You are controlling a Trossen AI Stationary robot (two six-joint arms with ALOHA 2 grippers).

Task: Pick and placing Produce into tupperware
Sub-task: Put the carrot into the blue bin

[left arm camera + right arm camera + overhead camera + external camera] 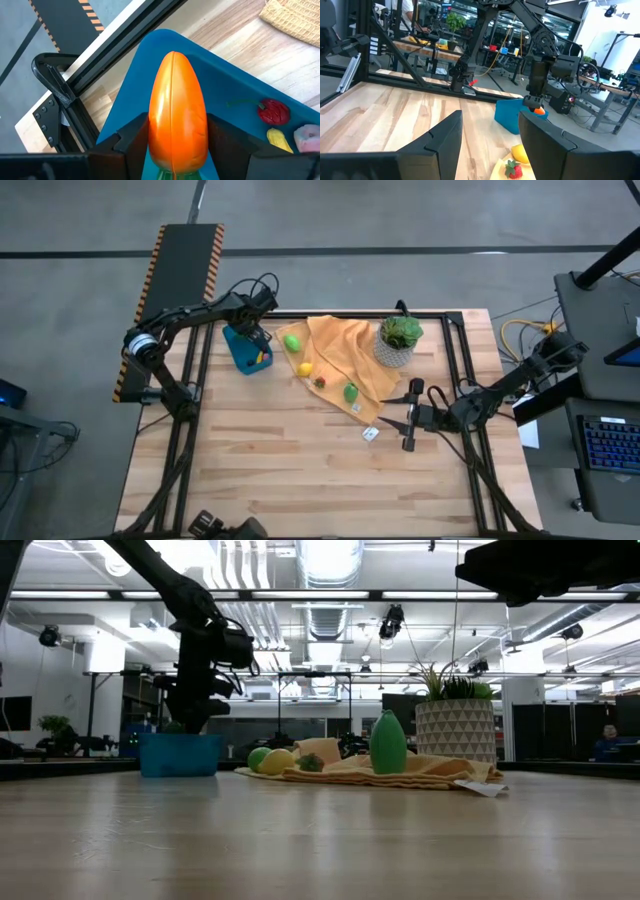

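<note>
Orange toy carrot point(176, 112) clamped in left gripper point(175, 142) fingers above the blue tupperware point(230, 95); released tilted, it might topple over the rim. Right gripper point(412, 418) idles fingers apart, well away from the tupperware.

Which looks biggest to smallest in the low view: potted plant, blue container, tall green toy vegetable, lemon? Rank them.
1. Potted plant
2. Blue container
3. Tall green toy vegetable
4. Lemon
Distances from the camera differ, so the top two are unsure.
</note>
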